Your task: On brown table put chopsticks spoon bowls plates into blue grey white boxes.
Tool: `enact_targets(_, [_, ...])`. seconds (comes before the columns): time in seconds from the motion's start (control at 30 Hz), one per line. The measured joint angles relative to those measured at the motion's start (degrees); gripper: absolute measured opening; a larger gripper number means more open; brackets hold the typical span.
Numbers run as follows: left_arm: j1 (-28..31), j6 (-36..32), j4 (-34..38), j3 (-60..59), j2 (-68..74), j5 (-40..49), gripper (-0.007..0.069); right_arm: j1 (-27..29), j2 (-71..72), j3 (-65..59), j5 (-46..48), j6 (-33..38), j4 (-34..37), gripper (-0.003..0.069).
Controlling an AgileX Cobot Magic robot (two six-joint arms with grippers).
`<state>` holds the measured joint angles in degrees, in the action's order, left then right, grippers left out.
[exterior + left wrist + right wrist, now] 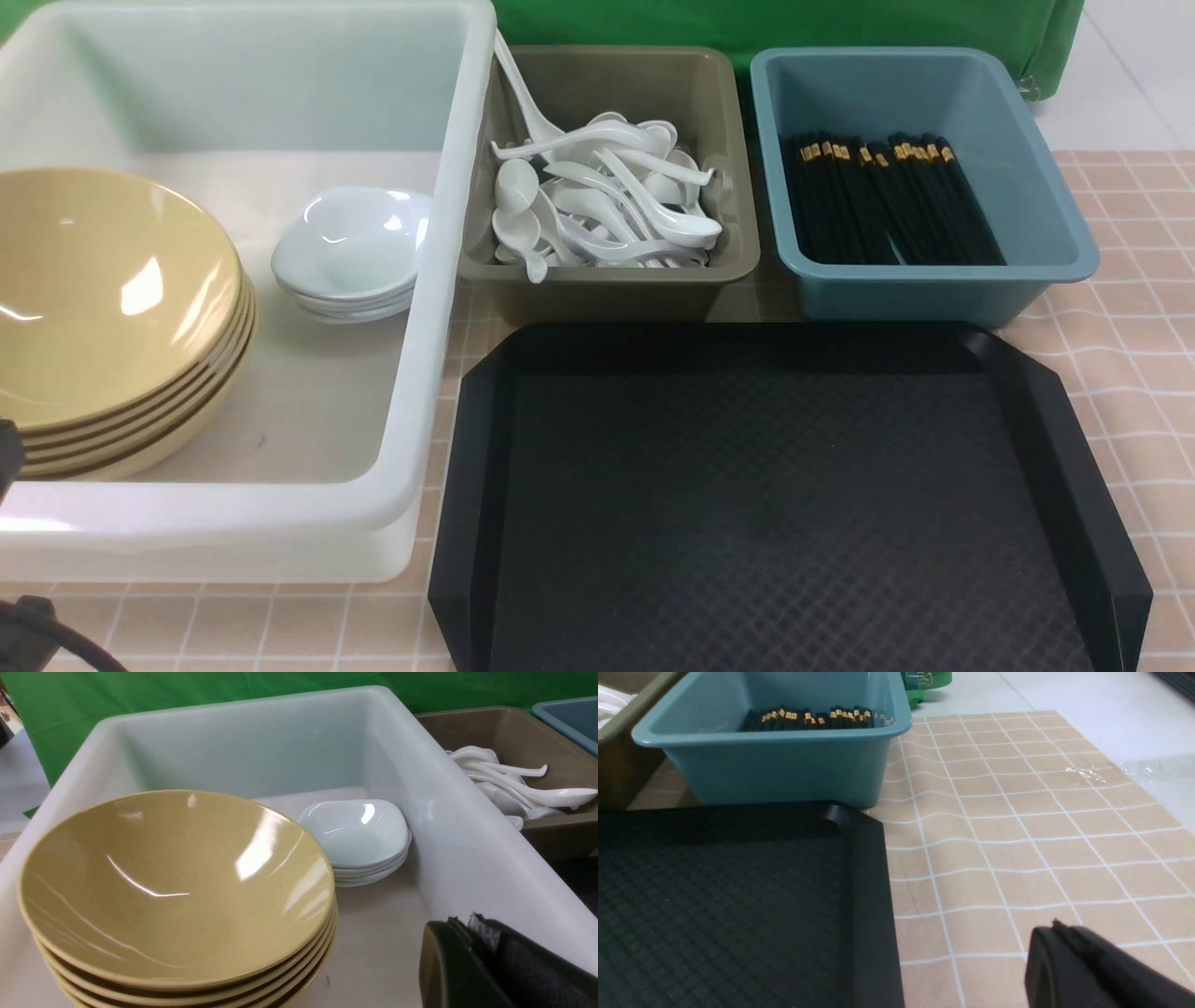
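From the front, the large white plastic box (425,308) holds a stack of tan round bowls (112,308) beside stacked small white dishes (350,247), the grey-brown box (719,271) is heaped with white ceramic spoons (607,201), the blue plastic box (1046,224) holds black gold-banded chopsticks (887,201), and the black textured tray (784,504) lies bare on the checked desk (1130,327). The left wrist view shows the left gripper (467,926), fingers (444,961) pressed together and holding nothing, over the white box floor. The right wrist view shows the right gripper (1057,926), its fingers (1064,961) likewise closed and empty, above the desk beside the tray.
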<state>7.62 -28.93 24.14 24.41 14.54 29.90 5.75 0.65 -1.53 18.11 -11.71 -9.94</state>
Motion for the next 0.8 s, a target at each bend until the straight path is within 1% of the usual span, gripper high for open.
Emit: enact_targets(0.8, [-0.36, 0.0, -0.06, 0.0, 0.0, 0.0, 0.0004, 0.0, 0.0, 0.0, 0.0, -0.07, 0.0, 0.0045])
